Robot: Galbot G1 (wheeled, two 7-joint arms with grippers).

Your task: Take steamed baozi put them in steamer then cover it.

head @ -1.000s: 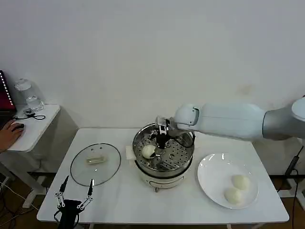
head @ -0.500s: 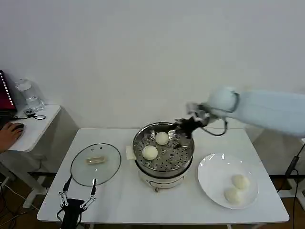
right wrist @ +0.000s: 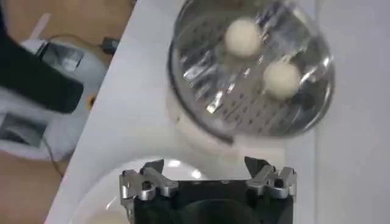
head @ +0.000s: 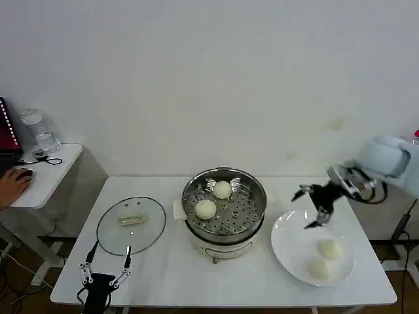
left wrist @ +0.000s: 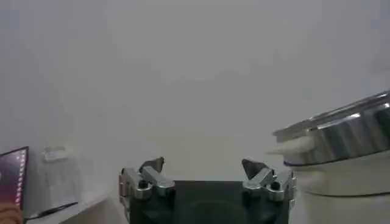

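Stainless-steel steamer point(head: 224, 210), uncovered, at the table's point(head: 170, 275) centre; two steamed baozi point(head: 205, 209) point(head: 222, 190) seated on its perforated tray. Two more baozi point(head: 330, 249) point(head: 319, 268) kept on the white plate point(head: 288, 245) to its right. Glass cover point(head: 131, 224) laid flat to its left. Right gripper point(head: 314, 206) held over the plate's far edge, fingers apart, empty. Left gripper point(head: 103, 265) parked at the table's near-left edge, fingers apart.
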